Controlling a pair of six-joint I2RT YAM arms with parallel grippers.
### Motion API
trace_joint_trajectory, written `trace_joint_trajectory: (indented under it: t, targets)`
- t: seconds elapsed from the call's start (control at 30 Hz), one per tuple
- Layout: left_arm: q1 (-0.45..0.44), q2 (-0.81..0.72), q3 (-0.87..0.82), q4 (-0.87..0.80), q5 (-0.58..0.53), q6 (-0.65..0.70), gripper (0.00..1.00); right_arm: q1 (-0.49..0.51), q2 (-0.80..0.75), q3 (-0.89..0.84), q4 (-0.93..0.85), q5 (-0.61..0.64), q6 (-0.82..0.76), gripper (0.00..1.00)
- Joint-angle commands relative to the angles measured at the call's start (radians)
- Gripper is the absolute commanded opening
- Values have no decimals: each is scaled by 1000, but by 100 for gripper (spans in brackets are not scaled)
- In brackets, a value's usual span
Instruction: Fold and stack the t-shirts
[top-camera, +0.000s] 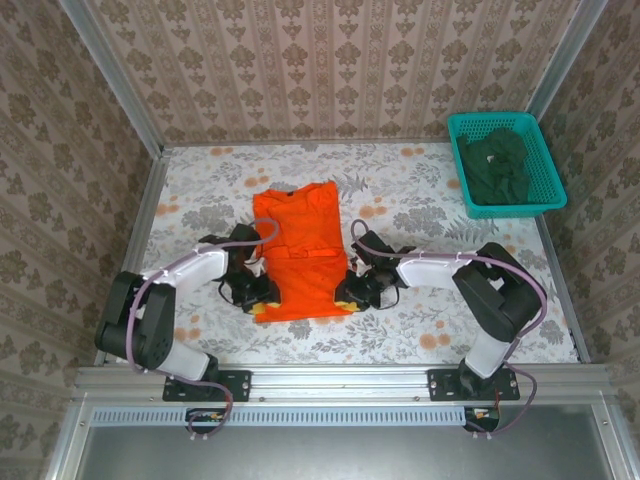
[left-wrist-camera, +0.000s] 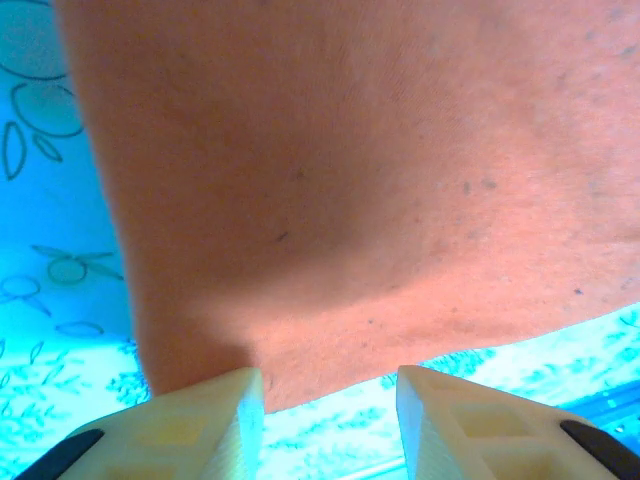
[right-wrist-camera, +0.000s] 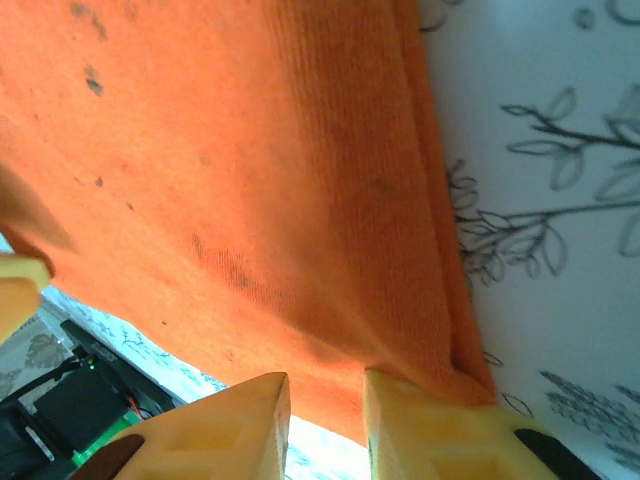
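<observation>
Left fingers (left-wrist-camera: 200, 420) sit apart at the near-left corner of the orange t-shirt (top-camera: 298, 255) lying on the tabletop (top-camera: 420, 200), right fingers (right-wrist-camera: 420, 430) narrow at its near-right corner, grip unclear; one-sided hold could skew my fold.

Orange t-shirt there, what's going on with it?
Two robot arms are folding the orange t-shirt, which lies on the floral table with its sides folded in. The left gripper and right gripper sit at its near corners, jaws slightly apart at the hem, not clamped. Dark green shirts wait in the teal basket, far right.
</observation>
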Motion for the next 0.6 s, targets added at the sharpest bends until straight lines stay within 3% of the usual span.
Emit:
trace_joint_trajectory:
  t: [0.0, 0.2, 0.57]
  targets:
    - [23, -3, 61, -20, 53, -9, 41, -1, -7, 81, -138, 55, -48, 30]
    - [47, 90, 150, 89, 147, -74, 41, -6, 105, 265, -240, 94, -64, 28]
    - [68, 187, 216, 238, 164, -155, 46, -29, 302, 495, -254, 129, -30, 22]
